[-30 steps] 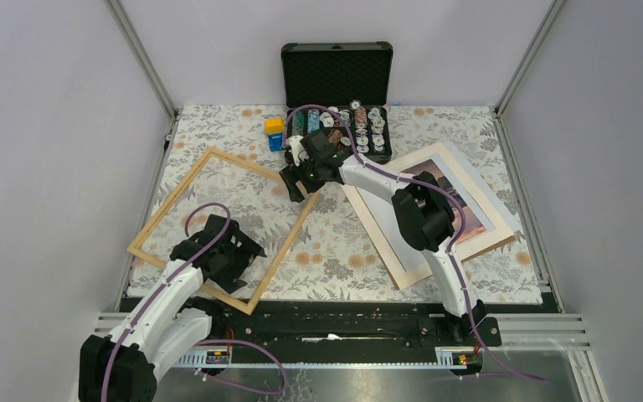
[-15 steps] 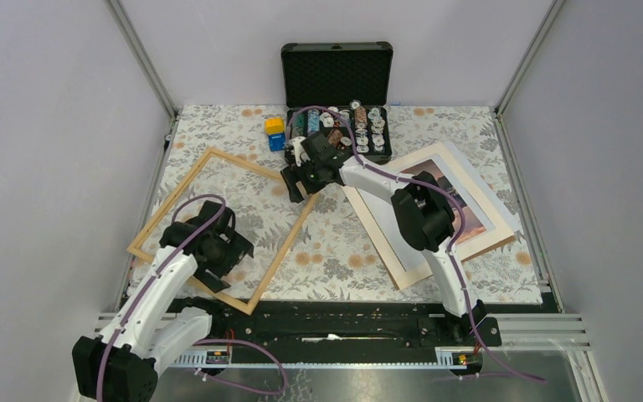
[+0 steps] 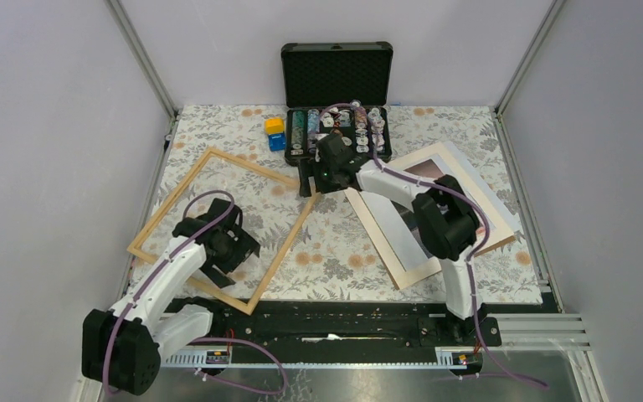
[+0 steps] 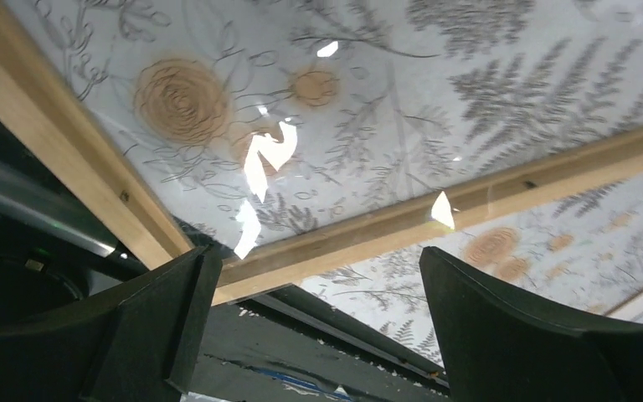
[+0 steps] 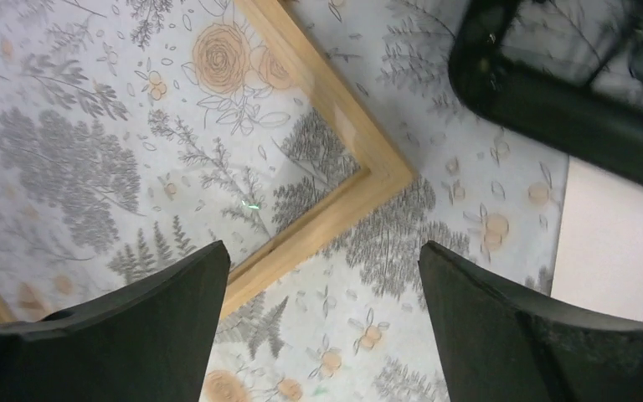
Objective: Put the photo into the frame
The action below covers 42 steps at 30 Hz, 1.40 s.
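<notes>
— Wooden frame (image 5: 368, 180) corner lies just beyond our right gripper (image 5: 322, 260), jaws apart.
— Left gripper (image 4: 314, 268) gapes too, over a frame rail. The photo (image 3: 432, 170), right of both, is half hidden by our arm.

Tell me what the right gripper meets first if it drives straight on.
Probably the frame, its rail near the corner, straight ahead of the open right gripper; depth unclear, perhaps the floral cloth beside it.
</notes>
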### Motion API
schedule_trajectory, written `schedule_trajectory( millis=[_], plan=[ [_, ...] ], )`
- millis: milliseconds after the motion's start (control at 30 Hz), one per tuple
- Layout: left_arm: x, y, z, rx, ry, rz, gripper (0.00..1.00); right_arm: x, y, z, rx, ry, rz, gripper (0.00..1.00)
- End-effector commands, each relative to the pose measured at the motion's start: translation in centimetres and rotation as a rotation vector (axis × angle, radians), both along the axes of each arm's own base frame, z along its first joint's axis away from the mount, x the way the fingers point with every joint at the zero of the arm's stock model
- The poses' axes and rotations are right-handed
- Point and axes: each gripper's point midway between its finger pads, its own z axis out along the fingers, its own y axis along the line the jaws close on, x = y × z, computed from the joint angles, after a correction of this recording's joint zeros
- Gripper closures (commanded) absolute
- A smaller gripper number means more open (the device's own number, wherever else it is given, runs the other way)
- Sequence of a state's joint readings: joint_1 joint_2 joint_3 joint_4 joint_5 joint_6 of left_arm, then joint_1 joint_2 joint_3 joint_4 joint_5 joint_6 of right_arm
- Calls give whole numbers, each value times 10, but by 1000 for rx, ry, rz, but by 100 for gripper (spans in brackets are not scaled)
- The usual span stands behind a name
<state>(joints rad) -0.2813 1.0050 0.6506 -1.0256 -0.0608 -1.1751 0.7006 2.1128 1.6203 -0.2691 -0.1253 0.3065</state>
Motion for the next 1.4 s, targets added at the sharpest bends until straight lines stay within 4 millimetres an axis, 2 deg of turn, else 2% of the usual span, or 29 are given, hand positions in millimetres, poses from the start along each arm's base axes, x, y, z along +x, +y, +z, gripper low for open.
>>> schedule_trajectory(
  millis=[0,67,167,233,300,400,500,633,733,800,967,1200,1267,1367],
  plan=[
    [41,-5,42,-1,-216,-110,1,-4,-6,39,181,35,-274,16],
    [50,-9,57,-12,-283,-150,2,-26,4,28,272,102,-284,30],
    [57,-16,72,-41,-354,-210,2,-52,26,22,396,145,-262,44],
    [60,-21,80,-64,-389,-234,1,-62,29,12,459,168,-277,57],
    [61,-30,86,-110,-420,-261,1,-62,32,9,509,182,-296,65],
    [60,-42,91,-175,-460,-310,1,-62,31,-5,517,203,-320,68],
    [59,-46,97,-195,-495,-342,1,-65,29,-22,509,237,-355,72],
    [59,-48,112,-196,-557,-386,1,-63,27,-43,498,263,-400,71],
    [59,-49,122,-201,-595,-413,1,-59,30,-51,493,286,-415,70],
    [60,-52,126,-211,-609,-424,1,-54,23,-57,474,301,-464,71],
    [61,-60,115,-253,-570,-428,1,-31,0,-64,484,308,-579,77],
    [61,-62,87,-286,-485,-352,1,6,-14,-59,508,271,-617,77],
    [53,-55,68,-260,-383,-281,1,9,-12,-57,508,249,-592,76],
    [25,-45,38,-234,-171,-174,1,11,-8,-52,516,225,-553,74]
  ],
)
